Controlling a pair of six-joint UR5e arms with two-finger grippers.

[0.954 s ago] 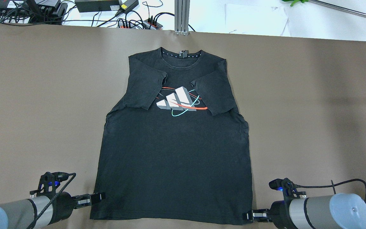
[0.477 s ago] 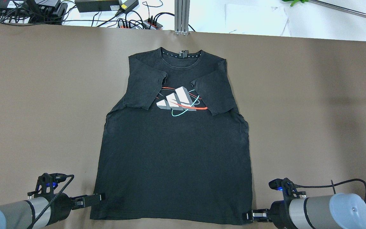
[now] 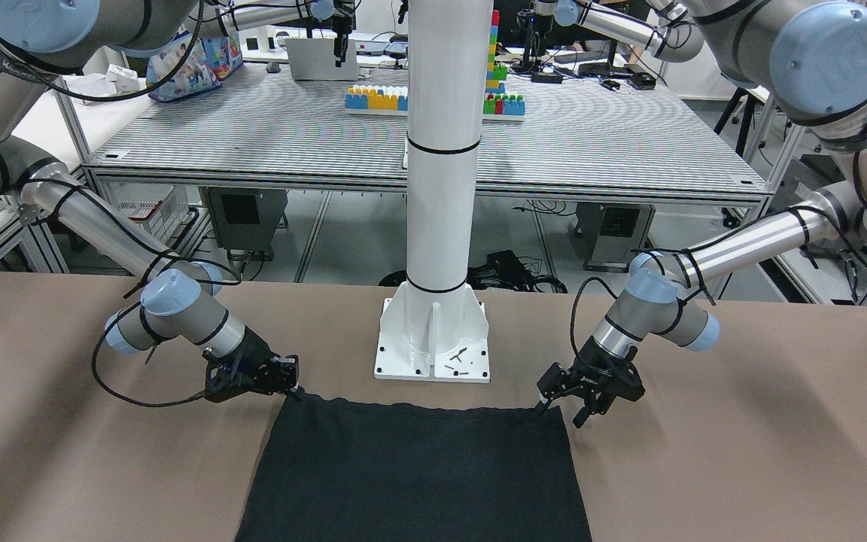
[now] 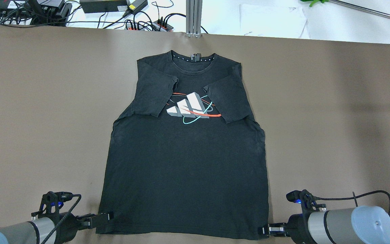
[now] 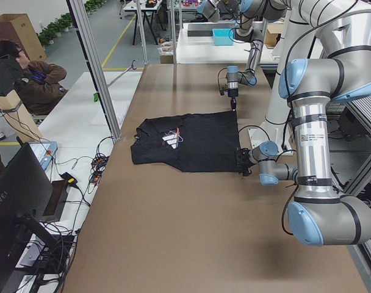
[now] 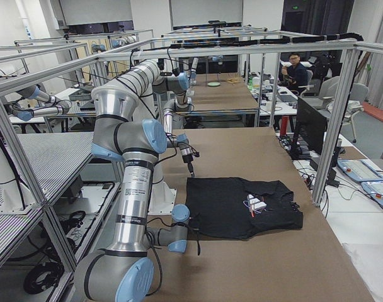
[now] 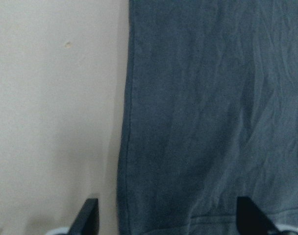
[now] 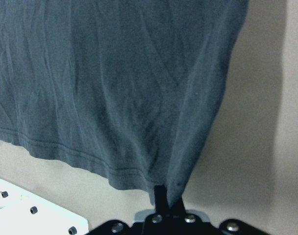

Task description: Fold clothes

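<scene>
The clothes are one black T-shirt [image 4: 185, 169] lying flat on the brown table, collar at the far side, both sleeves folded in over a white, red and teal chest logo [image 4: 190, 106]. My left gripper [image 4: 108, 216] sits at the shirt's near left hem corner. It is open in the left wrist view, its fingers [image 7: 90, 218] standing on either side of the shirt's side edge [image 7: 127, 147]. My right gripper [image 4: 262, 230] is at the near right hem corner. The right wrist view shows it [image 8: 164, 196] shut on that corner of the fabric [image 8: 114, 88].
The white robot pedestal [image 3: 433, 339] stands just behind the shirt's hem. Cables and power strips [image 4: 141, 23] and white paper [image 4: 273, 20] lie beyond the table's far edge. A person [image 5: 27, 79] sits off the table's far side. Bare brown cover [image 4: 333, 118] flanks the shirt.
My left gripper has slid toward the near edge and slightly in over the shirt's hem corner. The right gripper and the shirt have not moved.
</scene>
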